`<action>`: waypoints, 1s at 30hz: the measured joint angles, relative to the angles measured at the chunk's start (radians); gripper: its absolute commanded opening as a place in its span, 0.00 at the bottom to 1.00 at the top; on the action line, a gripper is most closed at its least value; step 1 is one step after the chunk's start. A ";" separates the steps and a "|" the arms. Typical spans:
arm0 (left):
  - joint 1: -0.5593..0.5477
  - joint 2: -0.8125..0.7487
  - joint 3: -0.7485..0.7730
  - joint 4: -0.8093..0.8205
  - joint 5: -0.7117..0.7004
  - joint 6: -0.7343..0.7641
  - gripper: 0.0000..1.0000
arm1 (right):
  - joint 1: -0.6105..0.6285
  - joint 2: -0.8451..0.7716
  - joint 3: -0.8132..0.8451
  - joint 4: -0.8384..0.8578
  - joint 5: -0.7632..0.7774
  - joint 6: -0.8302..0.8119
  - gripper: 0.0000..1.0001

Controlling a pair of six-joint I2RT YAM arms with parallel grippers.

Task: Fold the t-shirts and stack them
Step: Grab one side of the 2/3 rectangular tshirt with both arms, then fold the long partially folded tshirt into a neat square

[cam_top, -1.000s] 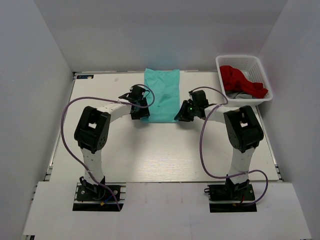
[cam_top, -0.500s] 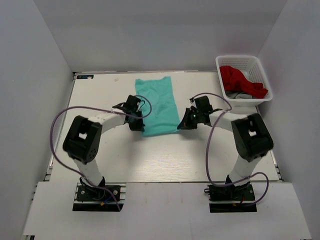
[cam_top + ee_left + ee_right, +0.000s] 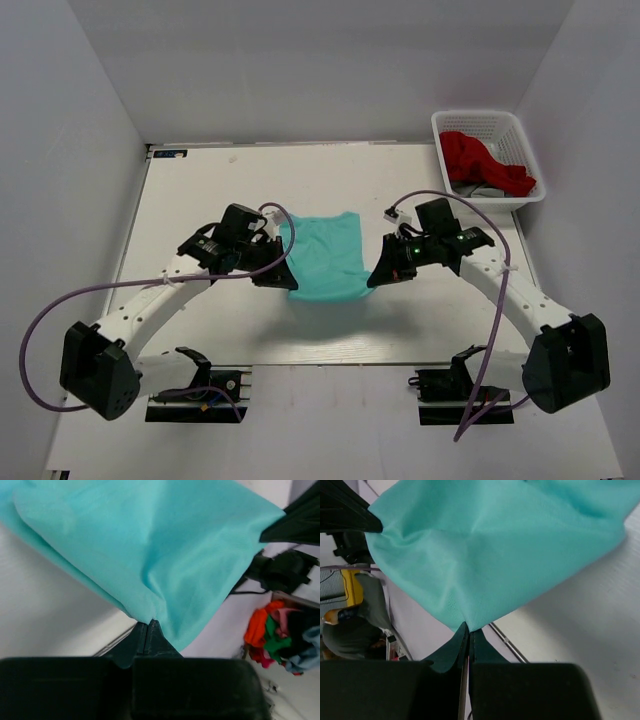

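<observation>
turquoise shirt (image 3: pixel 322 256) held by corners, underside hidden

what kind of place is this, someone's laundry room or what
Probably a robot lab test cell: left arm and right arm bolted at a white table, plain white walls boxing it in, a basket of clothes.

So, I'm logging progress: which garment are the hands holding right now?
The turquoise-green t-shirt, pinched at its near corners by the left hand and right hand; the red garment lies in the white basket.
</observation>
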 measured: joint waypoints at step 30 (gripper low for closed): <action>0.158 0.402 0.350 0.033 -0.225 -0.125 0.00 | -0.127 0.505 0.330 0.163 -0.187 0.153 0.00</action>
